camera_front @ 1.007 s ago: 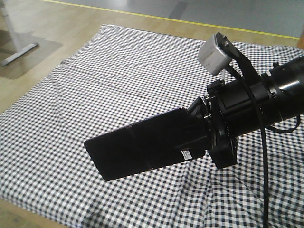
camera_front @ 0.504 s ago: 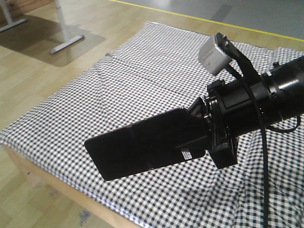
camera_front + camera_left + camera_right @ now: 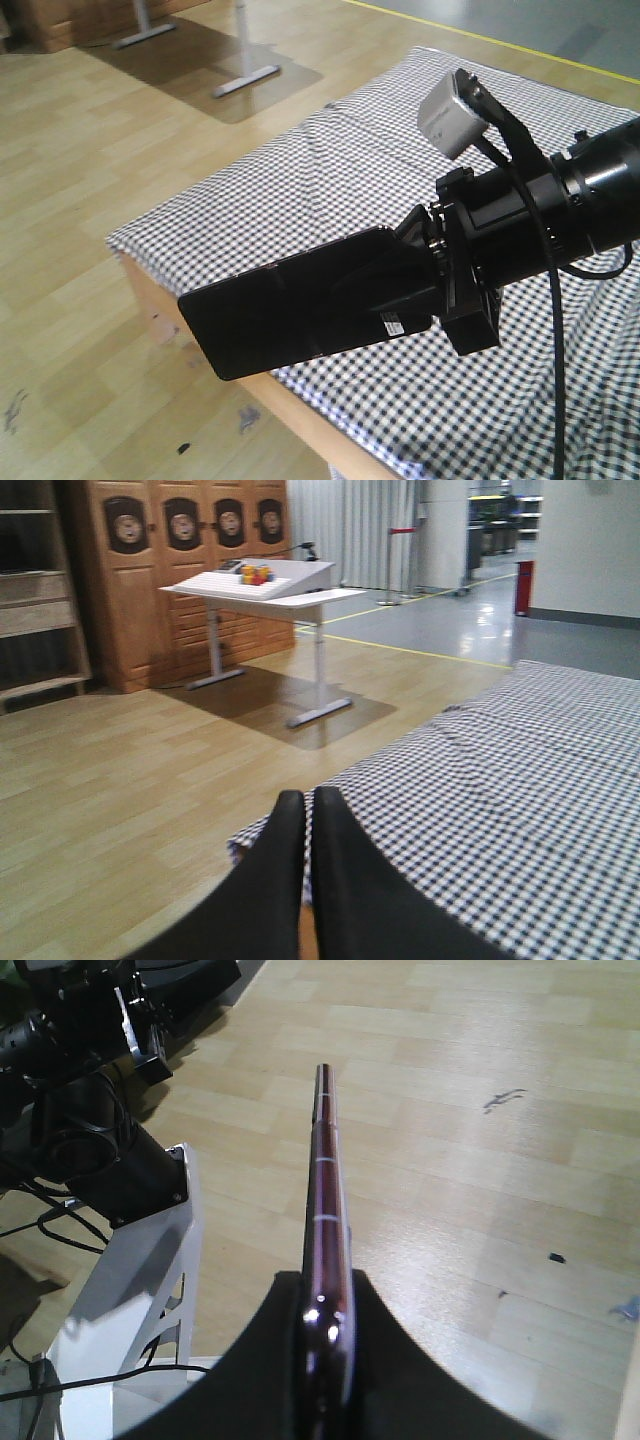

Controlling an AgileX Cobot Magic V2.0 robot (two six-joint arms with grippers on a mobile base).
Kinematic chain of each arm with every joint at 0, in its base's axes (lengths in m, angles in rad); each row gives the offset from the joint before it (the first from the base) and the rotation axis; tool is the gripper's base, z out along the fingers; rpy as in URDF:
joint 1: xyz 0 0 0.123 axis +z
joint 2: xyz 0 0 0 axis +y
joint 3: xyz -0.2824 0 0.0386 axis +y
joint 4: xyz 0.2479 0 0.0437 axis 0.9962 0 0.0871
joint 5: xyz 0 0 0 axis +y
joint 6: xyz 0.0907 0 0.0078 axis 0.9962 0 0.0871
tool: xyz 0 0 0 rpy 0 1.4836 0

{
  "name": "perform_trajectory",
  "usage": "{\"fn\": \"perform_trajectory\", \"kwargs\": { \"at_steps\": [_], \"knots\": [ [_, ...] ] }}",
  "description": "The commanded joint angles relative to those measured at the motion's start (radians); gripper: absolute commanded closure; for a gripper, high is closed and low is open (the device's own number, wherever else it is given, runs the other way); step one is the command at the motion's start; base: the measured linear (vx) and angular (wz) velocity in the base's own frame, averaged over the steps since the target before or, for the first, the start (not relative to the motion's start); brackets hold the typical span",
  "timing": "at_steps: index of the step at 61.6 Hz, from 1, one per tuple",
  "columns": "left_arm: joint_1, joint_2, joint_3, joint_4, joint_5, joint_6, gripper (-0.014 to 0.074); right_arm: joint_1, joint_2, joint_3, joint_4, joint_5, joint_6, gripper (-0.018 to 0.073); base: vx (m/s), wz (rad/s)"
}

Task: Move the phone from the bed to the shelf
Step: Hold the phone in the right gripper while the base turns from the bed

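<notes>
my left gripper [image 3: 305, 820] points at the bed's [image 3: 520, 770] near corner, fingers pressed together with nothing between them. far left in its view stands a pale-wood unit that may be the shelf [image 3: 38, 615]. in the front view the phone [image 3: 290, 315] is off the bed and in the air, lined up with the bed's near edge above the floor [image 3: 80, 150]. my right gripper [image 3: 405, 290] clamps it at one end, and the right wrist view shows it edge-on. i judge the pick done and the carry in hand. next i must face the shelf and lay the phone flat on a board before letting go. a white sticker [image 3: 391, 324] on the phone is too small to read, and no other writing shows.
</notes>
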Motion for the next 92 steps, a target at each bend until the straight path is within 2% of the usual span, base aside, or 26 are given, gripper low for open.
{"fn": "perform_trajectory", "kwargs": {
  "at_steps": [1,92],
  "knots": [
    [-0.006,-0.008,-0.025,-0.01,-0.072,-0.009,0.0595,-0.002,-0.031,-0.028,0.076,0.053,-0.007,0.0561,-0.12,0.46],
    [-0.006,-0.008,-0.025,-0.01,-0.072,-0.009,0.0595,-0.002,-0.031,-0.028,0.076,0.053,-0.009,0.0561,-0.13,0.5]
  ]
}}
